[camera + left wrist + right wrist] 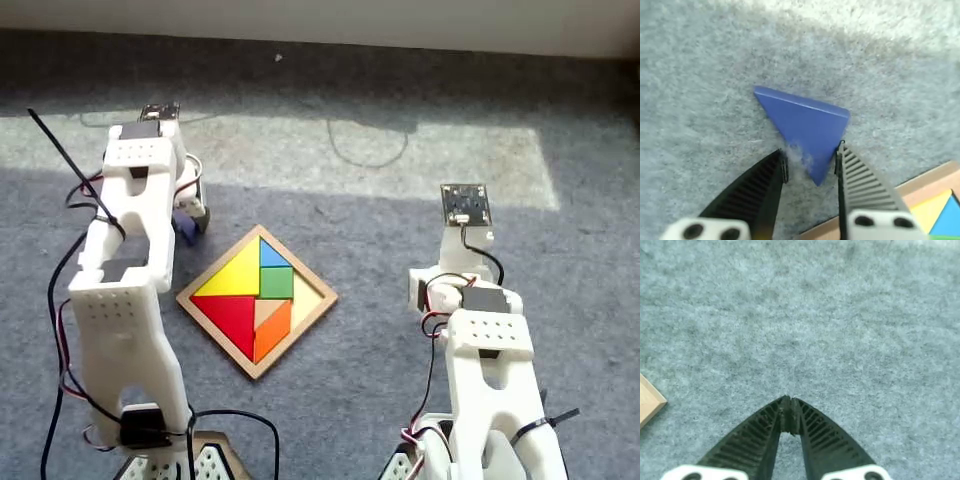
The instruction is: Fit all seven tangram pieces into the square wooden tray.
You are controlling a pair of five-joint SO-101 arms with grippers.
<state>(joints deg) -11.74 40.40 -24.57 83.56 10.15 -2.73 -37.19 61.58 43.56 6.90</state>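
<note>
Looking at the wooden tray point(318, 297) first, what lies inside it?

Yellow triangle point(235, 275), light blue triangle point(272, 253), green square point(277, 283), red triangle point(228, 315) and orange parallelogram point(270, 338), all flat and packed edge to edge. There is a pale patch point(275, 315) between the green and the orange; I cannot tell whether it is a piece or bare wood.

And the dark blue triangle point(805, 127)?

Outside the tray, flat on the grey carpet point(400, 230), just off the tray's upper left edge in the high view.

Where is the left gripper point(811, 155) from the tray?

Off that same edge, low over the dark blue triangle. Its jaws are partly spread and straddle one corner of the piece. One finger point(855, 175) sits right against the piece's edge; the other finger point(765, 180) is just beside the opposite edge, with carpet fuzz between them. The piece is not lifted.

And the right gripper point(790, 415)?

Over bare carpet on the tray's other side, well apart from the pieces, near one tray corner. Its tips are pressed together with nothing between them.
</note>
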